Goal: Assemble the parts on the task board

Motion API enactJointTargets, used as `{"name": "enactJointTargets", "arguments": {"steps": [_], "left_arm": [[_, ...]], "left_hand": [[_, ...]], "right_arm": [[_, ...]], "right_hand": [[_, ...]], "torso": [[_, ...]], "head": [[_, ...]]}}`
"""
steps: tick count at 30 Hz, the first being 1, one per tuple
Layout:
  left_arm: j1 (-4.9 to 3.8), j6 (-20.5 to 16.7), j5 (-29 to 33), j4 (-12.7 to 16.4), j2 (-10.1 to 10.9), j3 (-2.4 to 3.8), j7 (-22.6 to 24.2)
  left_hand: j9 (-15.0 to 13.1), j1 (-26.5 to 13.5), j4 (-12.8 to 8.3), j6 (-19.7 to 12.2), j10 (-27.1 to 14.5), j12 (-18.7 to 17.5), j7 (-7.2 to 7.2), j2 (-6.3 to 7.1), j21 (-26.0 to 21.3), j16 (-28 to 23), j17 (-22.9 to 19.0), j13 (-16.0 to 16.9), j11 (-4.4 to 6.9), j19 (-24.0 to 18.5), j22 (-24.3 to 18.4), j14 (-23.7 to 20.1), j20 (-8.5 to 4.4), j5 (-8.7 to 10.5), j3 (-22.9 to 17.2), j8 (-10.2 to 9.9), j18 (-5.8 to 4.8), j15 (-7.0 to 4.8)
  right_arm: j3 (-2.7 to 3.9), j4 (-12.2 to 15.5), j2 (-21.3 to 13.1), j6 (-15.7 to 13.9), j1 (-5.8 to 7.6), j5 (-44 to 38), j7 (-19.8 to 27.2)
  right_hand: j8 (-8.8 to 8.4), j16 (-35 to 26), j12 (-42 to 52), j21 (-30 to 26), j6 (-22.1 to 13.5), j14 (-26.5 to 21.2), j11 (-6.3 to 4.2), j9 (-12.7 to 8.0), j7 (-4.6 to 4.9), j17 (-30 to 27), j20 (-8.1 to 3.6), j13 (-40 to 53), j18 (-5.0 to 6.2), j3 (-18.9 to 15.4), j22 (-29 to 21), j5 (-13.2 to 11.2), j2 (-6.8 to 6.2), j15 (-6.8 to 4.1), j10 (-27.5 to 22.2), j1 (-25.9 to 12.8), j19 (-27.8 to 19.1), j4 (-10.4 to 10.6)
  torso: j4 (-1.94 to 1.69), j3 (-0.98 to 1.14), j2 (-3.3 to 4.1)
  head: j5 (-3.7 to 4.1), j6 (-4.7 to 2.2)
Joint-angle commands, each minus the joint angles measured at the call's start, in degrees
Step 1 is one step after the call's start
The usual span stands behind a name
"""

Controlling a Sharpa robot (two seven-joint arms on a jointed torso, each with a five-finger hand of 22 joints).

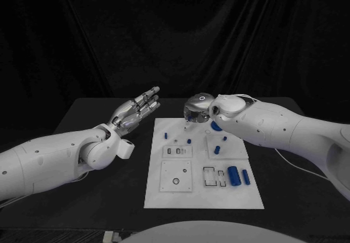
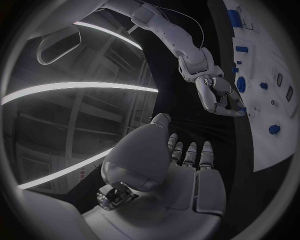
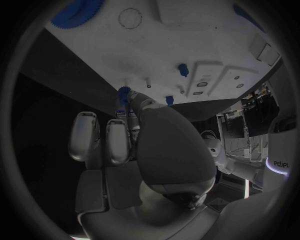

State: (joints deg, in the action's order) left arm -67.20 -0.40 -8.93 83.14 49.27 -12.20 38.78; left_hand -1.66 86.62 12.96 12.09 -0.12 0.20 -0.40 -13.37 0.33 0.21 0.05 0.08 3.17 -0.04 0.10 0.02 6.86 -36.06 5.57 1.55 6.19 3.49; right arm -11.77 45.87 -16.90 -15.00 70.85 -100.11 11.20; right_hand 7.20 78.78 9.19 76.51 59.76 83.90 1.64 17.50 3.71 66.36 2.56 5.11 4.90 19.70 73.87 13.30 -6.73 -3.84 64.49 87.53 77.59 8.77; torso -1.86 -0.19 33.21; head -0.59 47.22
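The white task board (image 1: 169,197) lies in the middle of the black table. My right hand (image 1: 198,107) hangs over the board's far edge with its fingers pointing down. In the right wrist view its thumb and fingers pinch a small blue toothed part (image 3: 124,93) just above the board's edge (image 3: 94,55). The left wrist view shows the right hand (image 2: 219,95) curled beside the board. My left hand (image 1: 137,109) is held flat in the air to the left of the board's far corner, fingers straight and apart, holding nothing.
Small blue pegs (image 1: 166,135) (image 1: 189,141) (image 1: 218,149) stand on the board's far half. A thick blue cylinder (image 1: 233,175) and a thinner one (image 1: 246,176) lie near its right side. A large blue gear (image 3: 78,11) sits on the board by my right wrist.
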Motion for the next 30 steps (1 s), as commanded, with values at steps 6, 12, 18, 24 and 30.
{"name": "enactJointTargets", "arguments": {"steps": [6, 12, 18, 24, 30], "left_arm": [[-0.54, -0.43, 0.06, 0.13, -0.13, 0.06, 2.67], [-0.65, -0.3, 0.06, 0.0, -0.34, 0.06, 2.65], [-0.7, -0.05, 0.06, -0.22, -0.63, 0.06, 2.66], [-0.71, 0.19, 0.06, -0.44, -0.72, 0.06, 2.66], [-0.71, 0.43, 0.06, -0.62, -0.79, 0.06, 2.64]], "left_hand": [[-0.08, 0.34, -0.25, 0.35, 0.12, -0.2, 0.13, 0.28, -0.33, -0.21, -0.05, -0.08, -0.33, 0.04, -0.1, -0.02, 0.36, -0.17, -0.21, 0.31, 1.07, 0.45], [-0.09, 0.32, -0.26, 0.4, 0.12, -0.2, 0.18, 0.32, -0.33, -0.21, -0.05, -0.08, -0.38, 0.04, -0.1, -0.02, 0.42, -0.18, -0.22, 0.32, 1.1, 0.48], [-0.09, 0.3, -0.27, 0.46, 0.12, -0.2, 0.22, 0.32, -0.33, -0.21, -0.05, -0.08, -0.43, 0.04, -0.1, -0.02, 0.46, -0.18, -0.23, 0.33, 1.12, 0.51], [-0.08, 0.29, -0.27, 0.43, 0.12, -0.2, 0.26, 0.31, -0.33, -0.21, -0.05, -0.08, -0.5, 0.04, -0.1, -0.02, 0.51, -0.18, -0.25, 0.32, 1.14, 0.54], [-0.08, 0.28, -0.28, 0.41, 0.12, -0.2, 0.3, 0.3, -0.33, -0.21, -0.05, -0.08, -0.55, 0.04, -0.1, -0.02, 0.54, -0.18, -0.27, 0.31, 1.15, 0.56]], "right_arm": [[0.03, -0.13, 0.0, 1.05, 0.36, -0.09, -1.02], [0.03, -0.09, 0.01, 1.37, 0.45, -0.09, -1.16], [0.03, -0.05, -0.02, 1.81, 0.47, -0.09, -1.33], [0.03, 0.01, -0.26, 2.17, 0.49, -0.09, -1.62], [0.03, 0.38, -0.56, 2.19, 0.49, -0.09, -1.81]], "right_hand": [[-0.43, -0.37, -0.25, 0.08, -0.51, 0.12, -0.29, 0.11, 0.11, -0.15, 0.14, -0.08, -0.39, 0.43, 0.09, -0.39, -0.35, 0.16, 0.16, -0.09, 0.23, 0.07], [-0.56, -0.48, -0.34, 0.09, -0.67, 0.02, -0.28, 0.12, 0.14, -0.34, 0.16, -0.09, -0.4, 0.47, 0.16, -0.5, -0.36, 0.19, 0.18, -0.11, 0.22, 0.07], [-0.67, -0.6, -0.45, 0.01, -0.79, -0.09, -0.27, 0.14, 0.15, -0.56, 0.18, -0.1, -0.38, 0.5, 0.12, -0.6, -0.39, 0.21, 0.17, -0.13, 0.12, 0.06], [-0.83, -0.98, -0.66, -0.19, -0.96, -0.37, -0.23, 0.17, 0.16, -1.25, 0.22, -0.12, -0.33, 0.57, -0.02, -0.67, -0.44, 0.24, 0.08, -0.15, -0.09, 0.04], [-0.96, -1.45, -0.9, -0.4, -1.07, -0.71, -0.18, 0.22, 0.2, -2.11, 0.25, -0.16, -0.28, 0.62, -0.17, -0.68, -0.52, 0.28, -0.07, -0.2, -0.32, 0.03]], "torso": [[-1.38, 0.1, 1.25], [-1.78, 0.14, 1.64], [-2.15, 0.17, 1.89], [-2.43, 0.19, 2.14], [-2.65, 0.11, 2.36]], "head": [[0.72, -0.57], [1.14, -0.6], [1.55, -0.47], [1.74, -0.64], [2.03, -1.02]]}}
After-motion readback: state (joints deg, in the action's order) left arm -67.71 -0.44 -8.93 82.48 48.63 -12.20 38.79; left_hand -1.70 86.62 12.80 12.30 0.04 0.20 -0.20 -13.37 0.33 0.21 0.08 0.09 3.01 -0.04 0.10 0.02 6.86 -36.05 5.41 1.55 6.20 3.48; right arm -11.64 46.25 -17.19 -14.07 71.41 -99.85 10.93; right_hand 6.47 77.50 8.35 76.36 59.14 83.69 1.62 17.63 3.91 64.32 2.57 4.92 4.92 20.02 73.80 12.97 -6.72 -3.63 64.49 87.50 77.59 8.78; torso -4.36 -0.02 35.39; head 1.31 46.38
